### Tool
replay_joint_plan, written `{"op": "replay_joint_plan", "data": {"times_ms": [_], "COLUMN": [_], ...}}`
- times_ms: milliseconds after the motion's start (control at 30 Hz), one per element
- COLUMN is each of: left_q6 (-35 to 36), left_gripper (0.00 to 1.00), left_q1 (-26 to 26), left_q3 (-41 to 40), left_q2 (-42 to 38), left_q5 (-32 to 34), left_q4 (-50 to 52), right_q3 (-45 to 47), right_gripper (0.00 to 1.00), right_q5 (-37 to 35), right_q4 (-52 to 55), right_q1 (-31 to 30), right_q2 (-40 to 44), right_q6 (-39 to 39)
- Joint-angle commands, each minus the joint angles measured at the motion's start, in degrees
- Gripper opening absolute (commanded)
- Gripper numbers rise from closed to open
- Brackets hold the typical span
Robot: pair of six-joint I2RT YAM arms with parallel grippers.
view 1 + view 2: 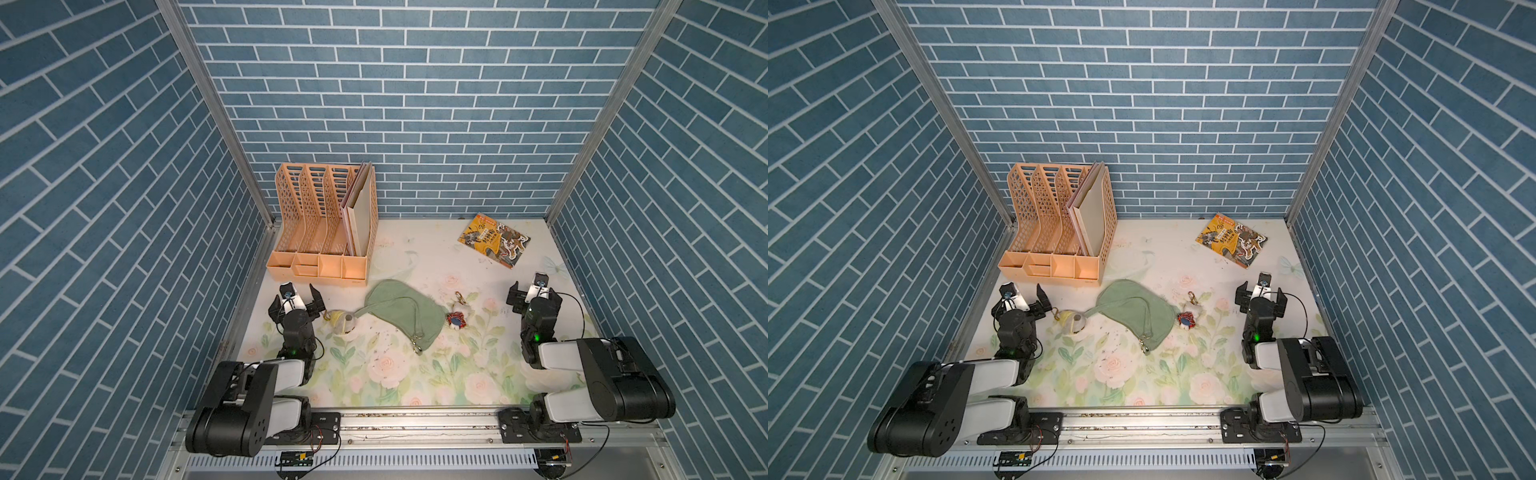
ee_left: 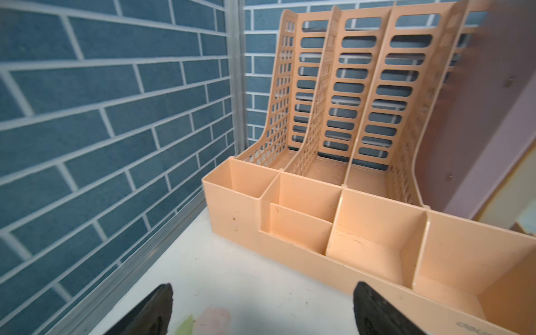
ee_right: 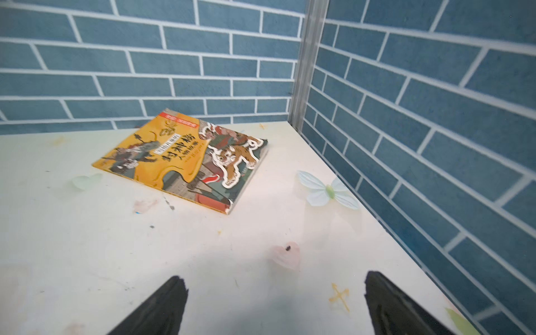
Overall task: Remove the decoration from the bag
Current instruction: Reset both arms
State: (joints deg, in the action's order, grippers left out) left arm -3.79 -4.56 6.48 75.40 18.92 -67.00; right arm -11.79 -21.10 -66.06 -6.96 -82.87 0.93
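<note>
A: Why are both grippers idle?
B: The decoration (image 1: pixel 458 315), a small plush cat with a gold clasp, lies just right of the soft green bag (image 1: pixel 401 311), seemingly detached. The left gripper (image 1: pixel 300 296) and right gripper (image 1: pixel 532 292) stand wide apart, empty.

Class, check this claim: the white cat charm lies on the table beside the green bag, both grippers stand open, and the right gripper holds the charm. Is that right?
Not quite. The right gripper holds nothing; both top views show it open, well apart from the decoration, which lies beside the bag. The left gripper is open too.
</note>
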Motion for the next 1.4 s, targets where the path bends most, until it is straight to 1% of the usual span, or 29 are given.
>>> {"op": "replay_joint_plan", "data": {"times_ms": [0, 33, 100, 133, 167, 200, 233, 267, 300, 333, 367, 433, 467, 500, 600, 633, 1300, 1367], "left_q6": [4.36, 5.14, 5.21, 4.54, 3.33, 2.37, 1.35, -0.5, -0.29, -0.23, -0.56, -0.19, -0.41, -0.01, 0.7, 0.82, 0.63, 0.49], "left_gripper": [1.0, 1.0, 0.99, 1.0, 1.0, 1.0, 1.0, 1.0, 1.0, 1.0, 1.0, 1.0, 1.0, 1.0, 1.0, 1.0, 1.0, 1.0], "left_q1": [0.42, 0.38, 0.43, 0.5, 0.52, 0.66, 0.68, 0.87, 0.86, 0.77, 0.74, 0.74, 0.76, 0.7, 0.68, 0.74, 0.78, 0.77], "left_q3": [2.17, 2.6, 1.77, 1.75, 2.45, 2.71, 3.02, 3.88, 3.53, 3.6, 3.8, 3.56, 3.6, 3.15, 3.92, 3.55, 3.87, 2.91], "left_q2": [3.72, 5.88, 10.73, 12.22, 10.63, 11.23, 11.79, 10.77, 11.7, 11.49, 10.95, 11.36, 11.02, 11.53, 11.43, 11.48, 11.51, 11.21], "left_q5": [-9.71, -11.59, -11.21, -9.4, -7.72, -5.12, -2.03, 0.39, 1.06, 1.19, 1.05, 1.19, 1.1, 1.14, -0.79, -1.12, -0.55, -0.29], "left_q4": [-6.82, -7.3, -12.36, -15.8, -12.53, -11.85, -12.8, -9.26, -10.21, -11.12, -9.05, -10.87, -9.51, -11.24, -9.69, -10.64, -10.05, -11.45], "right_q3": [2.08, 2.26, 2.61, 3.12, 3.34, 2.88, 2.49, 1.65, 1.16, 1.05, 0.92, 1.04, 1.24, 1.2, 1.22, 1.16, 1.23, 1.2], "right_gripper": [1.0, 1.0, 1.0, 1.0, 1.0, 1.0, 1.0, 1.0, 1.0, 1.0, 1.0, 1.0, 1.0, 1.0, 1.0, 1.0, 1.0, 1.0], "right_q5": [6.9, 7.78, 7.86, 7.79, 7.18, 6.71, 5.81, 5.21, 5.58, 5.89, 6.37, 7.21, 7.39, 7.37, 7.39, 7.39, 7.35, 7.34], "right_q4": [-11.21, -11.49, -13.17, -15.32, -16.29, -14.07, -14.75, -12.14, -12.0, -11.21, -10.78, -10.96, -11.55, -11.09, -11.37, -11.35, -11.28, -11.28], "right_q1": [0.13, 0.14, 0.23, 0.18, 0.15, 0.24, 0.34, 0.33, 0.72, 1.2, 1.64, 2.34, 2.54, 2.5, 2.54, 2.61, 2.52, 2.53], "right_q2": [-2.01, -2.11, -3.01, -4.43, -5.29, -4.55, -5.17, -5.06, -5.1, -5.1, -4.83, -4.71, -4.9, -4.72, -4.76, -4.78, -4.75, -4.77], "right_q6": [-3.4, -3.62, -3.65, -3.79, -3.69, -3.0, -2.93, -2.14, -1.78, -1.32, -0.98, -0.49, -0.51, -0.43, -0.53, -0.51, -0.54, -0.49]}}
